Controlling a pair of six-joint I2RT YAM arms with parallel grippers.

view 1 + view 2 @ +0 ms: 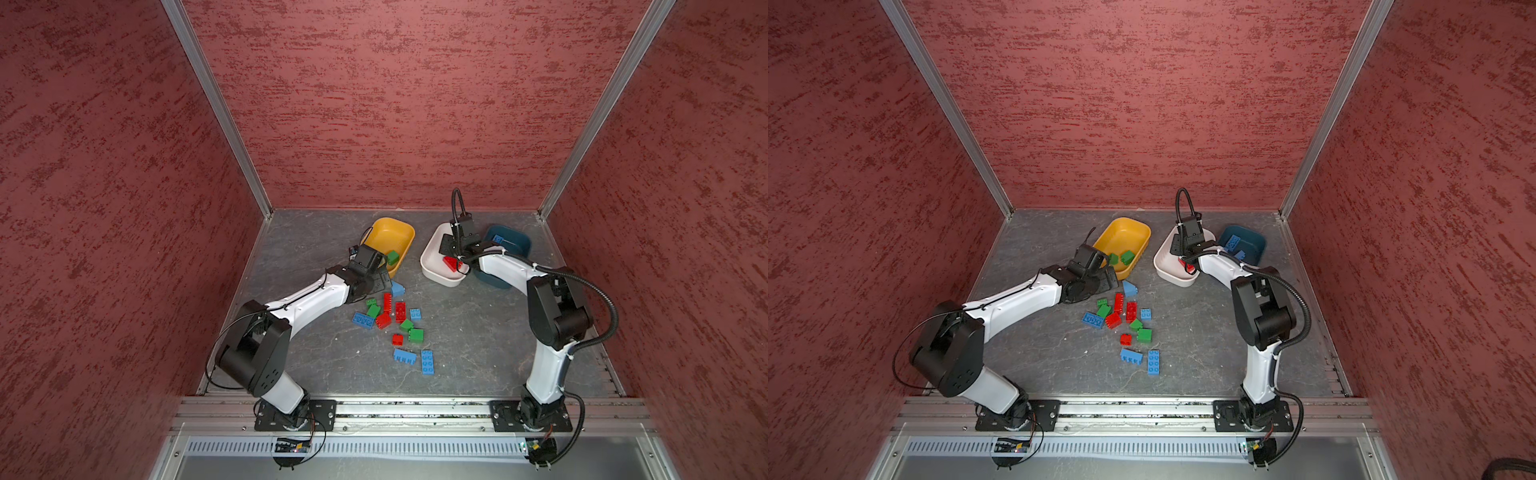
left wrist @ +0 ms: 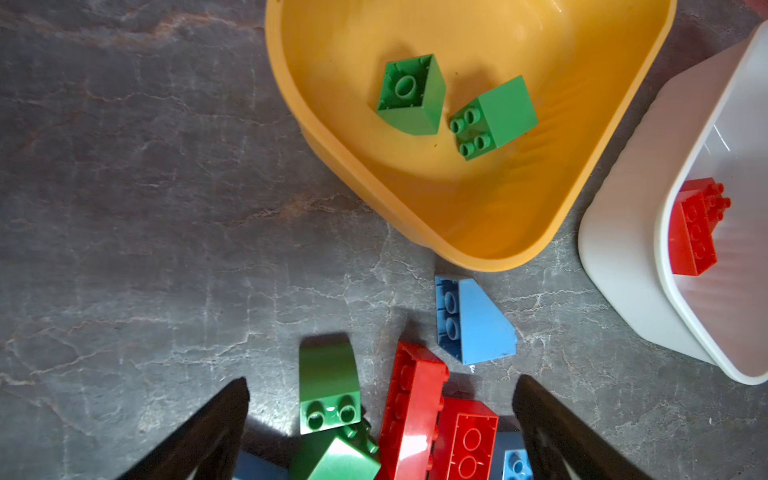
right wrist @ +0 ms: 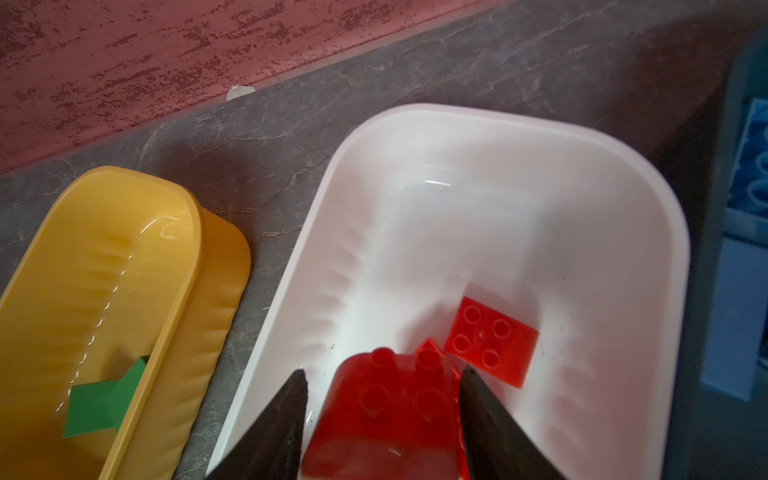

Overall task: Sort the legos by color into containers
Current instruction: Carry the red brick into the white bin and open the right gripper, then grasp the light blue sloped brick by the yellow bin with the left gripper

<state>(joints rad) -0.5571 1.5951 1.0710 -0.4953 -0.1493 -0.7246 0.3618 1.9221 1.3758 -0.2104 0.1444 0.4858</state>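
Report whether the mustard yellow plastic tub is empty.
Not empty: the mustard yellow plastic tub holds two green studded plastic bricks.

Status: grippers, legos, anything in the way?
Left gripper open above loose legos. Right gripper over white tub, red lego between jaws, grip unclear. Nothing blocking.

I see both top views looking down from high over the whole table (image 1: 478, 332); close wrist cameras share the white tub (image 2: 615, 266).
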